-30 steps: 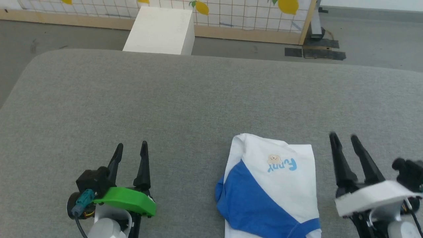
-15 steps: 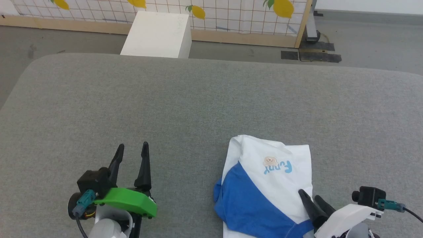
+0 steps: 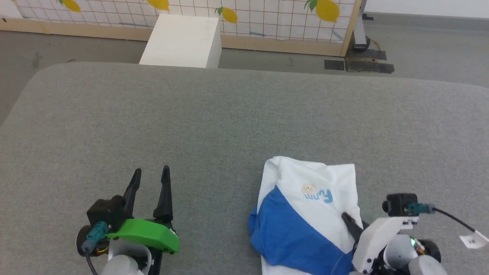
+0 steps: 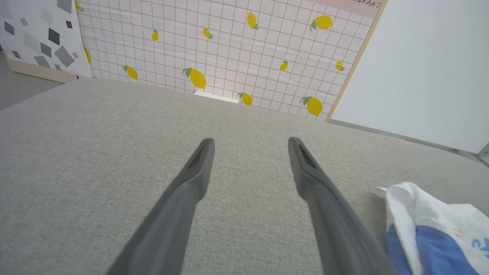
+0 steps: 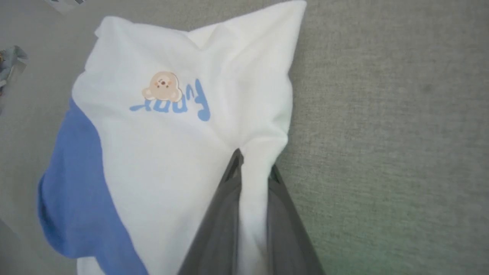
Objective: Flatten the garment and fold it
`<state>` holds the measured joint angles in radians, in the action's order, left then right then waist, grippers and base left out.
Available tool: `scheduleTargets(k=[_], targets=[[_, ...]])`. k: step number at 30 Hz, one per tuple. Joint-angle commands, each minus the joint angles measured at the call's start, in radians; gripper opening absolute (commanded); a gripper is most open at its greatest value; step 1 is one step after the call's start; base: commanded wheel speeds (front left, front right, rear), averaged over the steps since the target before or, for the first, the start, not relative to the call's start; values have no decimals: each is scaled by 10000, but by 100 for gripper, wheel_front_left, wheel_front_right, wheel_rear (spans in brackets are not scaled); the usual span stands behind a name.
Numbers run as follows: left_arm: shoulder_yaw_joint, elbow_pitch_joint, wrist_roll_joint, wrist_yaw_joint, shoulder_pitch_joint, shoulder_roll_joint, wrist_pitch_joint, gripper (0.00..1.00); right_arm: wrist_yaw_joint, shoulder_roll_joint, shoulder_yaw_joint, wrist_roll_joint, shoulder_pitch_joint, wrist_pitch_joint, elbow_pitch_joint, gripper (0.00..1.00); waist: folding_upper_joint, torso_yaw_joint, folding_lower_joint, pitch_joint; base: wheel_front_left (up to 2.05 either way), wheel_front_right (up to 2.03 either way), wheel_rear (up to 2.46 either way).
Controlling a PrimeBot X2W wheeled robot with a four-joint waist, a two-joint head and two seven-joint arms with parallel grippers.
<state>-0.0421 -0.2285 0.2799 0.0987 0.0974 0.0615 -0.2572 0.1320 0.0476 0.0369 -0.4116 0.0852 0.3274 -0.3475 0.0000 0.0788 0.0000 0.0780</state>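
Right now the garment (image 3: pixel 305 198) lies folded into a compact bundle on the near right part of the grey padded surface (image 3: pixel 229 114), white body uppermost with a small bear print and blue lettering, and a blue panel across its near left side. The right gripper (image 3: pixel 353 222) sits at the garment's right edge. In the right wrist view, its two dark fingers (image 5: pixel 225 214) are drawn nearly together with a ridge of white cloth pinched between them, so the right gripper (image 5: pixel 255 162) has hold of the garment (image 5: pixel 172 152) at that edge. The fabric puckers toward the fingertips. This arm comes in from the lower right, fingers angled up and to the left across the cloth.

The left gripper (image 3: pixel 151 170) rests well apart from the garment, at the lower left, fingers pointing away from the robot. Its jaws stand spread with bare grey surface between them (image 4: pixel 251 140), holding nothing; the garment (image 4: pixel 431 225) shows off to its right.

Counted: one garment, two grippers, one white box (image 3: pixel 183 38) beyond the surface's far edge, one lemon-patterned panel (image 3: pixel 267 15) behind it.
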Motion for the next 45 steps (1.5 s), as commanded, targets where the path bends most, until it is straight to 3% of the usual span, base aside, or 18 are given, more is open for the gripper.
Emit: scheduleTargets(k=[1,5,8,14,18,29,35,44,45], targets=[[52,65,-34,-38,-123,-40,-45,100,-13,26,-58,735,247,206,319,0,0,-166,0,56,0,0,0],[200,221,8,-77,-153,-46,-45,100,-13,185,184,2946,596,1131,1420,0,0,-637,0,185,0,0,0],[298,365,-27,-92,-165,-33,-45,100,-13,1010,689,3977,1034,1703,1893,0,0,-1117,0,315,0,0,0],[331,723,-144,-142,59,-32,-45,100,-13,2716,1031,4606,2232,1984,1586,0,0,-2073,0,850,0,0,0],[300,942,-253,-157,375,-10,-45,100,-13,3249,564,4848,3092,1752,891,0,0,-2615,0,1416,0,0,0],[181,1391,-542,-203,1326,385,109,100,-13,3193,-2056,6054,5194,364,-1168,0,0,-3227,0,3053,0,0,0],[50,1509,-616,-181,1591,549,279,100,-13,3012,-3349,6904,5896,-262,-1973,0,0,-3018,0,3581,0,0,0],[-80,1445,-573,-162,1720,638,301,100,-13,3203,-4169,7834,6591,-1039,-2767,0,0,-2505,0,3757,0,0,0],[-108,1408,-567,-163,1703,628,290,100,-13,3200,-4237,7869,6631,-1120,-2855,21,0,-2453,0,3700,0,0,0]])
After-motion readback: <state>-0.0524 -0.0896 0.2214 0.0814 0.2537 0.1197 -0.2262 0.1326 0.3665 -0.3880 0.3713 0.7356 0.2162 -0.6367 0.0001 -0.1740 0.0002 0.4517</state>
